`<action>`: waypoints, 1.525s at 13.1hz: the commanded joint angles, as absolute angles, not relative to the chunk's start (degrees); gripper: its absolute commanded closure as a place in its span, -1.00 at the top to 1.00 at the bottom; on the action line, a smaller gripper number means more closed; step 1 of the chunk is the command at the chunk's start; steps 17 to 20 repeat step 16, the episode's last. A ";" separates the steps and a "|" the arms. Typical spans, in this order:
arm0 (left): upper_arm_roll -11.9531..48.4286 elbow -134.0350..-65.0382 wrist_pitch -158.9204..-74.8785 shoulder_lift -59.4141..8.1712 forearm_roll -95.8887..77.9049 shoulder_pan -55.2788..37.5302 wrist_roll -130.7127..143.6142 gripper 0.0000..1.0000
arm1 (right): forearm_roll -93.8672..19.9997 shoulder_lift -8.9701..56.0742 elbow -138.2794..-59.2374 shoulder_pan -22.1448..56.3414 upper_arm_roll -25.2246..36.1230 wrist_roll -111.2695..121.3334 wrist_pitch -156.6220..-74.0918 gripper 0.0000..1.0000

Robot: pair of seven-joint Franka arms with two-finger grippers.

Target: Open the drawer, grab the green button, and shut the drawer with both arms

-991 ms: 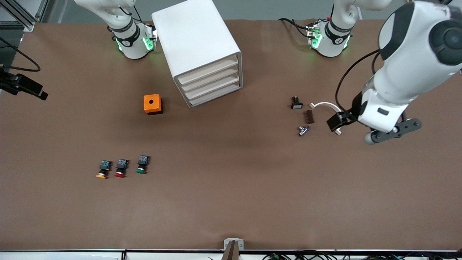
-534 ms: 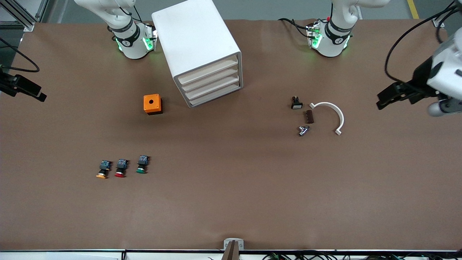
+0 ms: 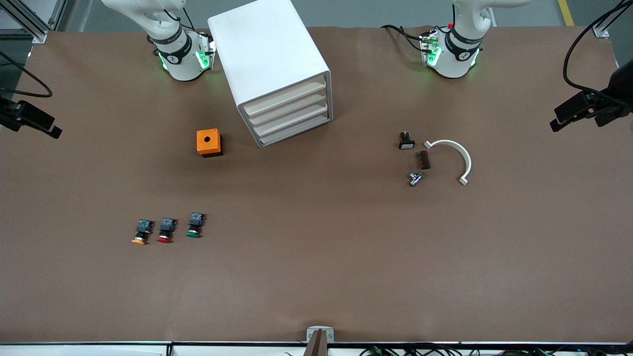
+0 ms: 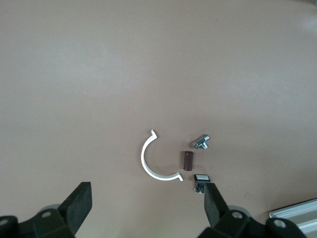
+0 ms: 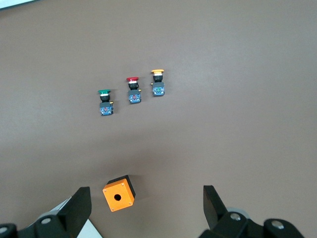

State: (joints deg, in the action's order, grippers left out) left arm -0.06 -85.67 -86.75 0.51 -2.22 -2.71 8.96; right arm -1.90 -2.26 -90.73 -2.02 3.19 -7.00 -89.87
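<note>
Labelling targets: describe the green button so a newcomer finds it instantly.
Start at the white drawer cabinet, then the orange box beside it. Nearer the front camera lies a row of three push buttons. The green button is the row's end one nearest the left arm's end; its neighbours have red and yellow caps.

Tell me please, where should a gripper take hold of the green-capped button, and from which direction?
The green-capped button lies on its side on the table, cap toward the front camera, beside the red-capped button. Probably best: come straight down from above and close the fingers across its black-and-blue body, which offers flatter sides than the round cap. The right gripper is open above this area.
</note>
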 commanded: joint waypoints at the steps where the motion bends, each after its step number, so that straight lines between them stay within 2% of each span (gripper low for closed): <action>1: 1.49 -91.05 -88.77 4.57 -1.14 -1.84 8.26 0.99 | -1.23 -3.69 -91.93 -2.72 2.46 -6.86 -90.44 1.00; 6: 6.41 -94.74 -88.59 7.46 2.28 -0.09 8.26 0.99 | -1.23 -3.87 -91.93 -2.81 2.46 -6.86 -90.35 1.00; 10: 6.07 -99.13 -90.78 9.84 2.29 0.00 8.17 0.99 | -1.23 -3.87 -91.85 -2.81 2.46 -6.86 -90.35 1.00; 20: 6.06 -97.74 -90.97 8.70 1.93 -0.09 8.26 0.99 | -1.23 -3.87 -91.76 -2.72 2.46 -6.86 -90.26 1.00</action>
